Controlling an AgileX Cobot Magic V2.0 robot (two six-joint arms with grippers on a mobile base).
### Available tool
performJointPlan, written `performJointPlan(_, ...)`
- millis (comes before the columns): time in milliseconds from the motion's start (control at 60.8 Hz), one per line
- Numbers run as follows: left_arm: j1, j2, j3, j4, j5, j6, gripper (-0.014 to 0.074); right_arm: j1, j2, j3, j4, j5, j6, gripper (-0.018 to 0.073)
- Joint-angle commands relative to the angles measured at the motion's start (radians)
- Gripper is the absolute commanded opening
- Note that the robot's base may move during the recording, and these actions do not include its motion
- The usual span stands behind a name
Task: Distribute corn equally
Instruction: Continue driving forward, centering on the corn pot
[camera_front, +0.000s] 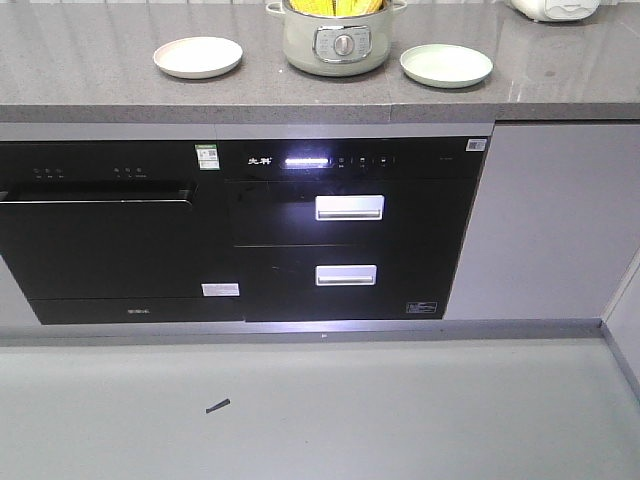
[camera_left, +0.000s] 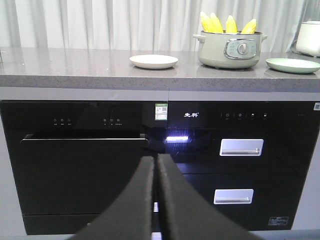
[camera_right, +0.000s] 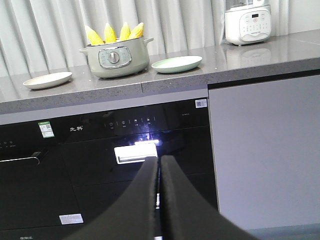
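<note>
A: Where's the corn (camera_left: 225, 24)?
B: All in the pot (camera_left: 229, 50), standing on end. 4 yellow tips show above the rim in both wrist views. Pot's on the grey counter (camera_front: 100, 80), at 12 o'clock in the front view
A: Plates?
B: Two. Cream plate (camera_front: 198, 56) at the pot's 9 o'clock, green plate (camera_front: 446, 65) at its 3 o'clock. Each is near the pot, not touching it
A: Left gripper (camera_left: 156, 162)?
B: Jaws pressed together, nothing btwn them. It's low, in front of the black cabinet fronts, well apart from the corn
A: Right gripper (camera_right: 159, 161)?
B: Same, jaws flat against each other w/ nothing pinched. It faces the drawer unit (camera_front: 350, 230) w/ 2 silver handles
A: Anything else?
B: Black dishwasher (camera_front: 100, 230) at the drawer unit's 9 o'clock. White appliance (camera_right: 248, 22) further along the counter, past the green plate. Pale curtain (camera_left: 100, 25) behind. Small dark scrap (camera_front: 217, 406) on the floor at 7 o'clock in the front view
</note>
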Motion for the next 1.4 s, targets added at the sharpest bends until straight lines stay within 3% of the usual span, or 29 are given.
performJointPlan(0,-0.01,-0.013,-0.025,-0.008,-0.075,-0.007,-0.0006,-0.002,-0.003,0.018,-0.01,-0.073,-0.003,-0.0002)
performJointPlan(1382,-0.01,-0.013,-0.025,-0.008,-0.075,-0.007,-0.0006,-0.002,-0.003,0.018,-0.01,-0.073,-0.003,-0.0002)
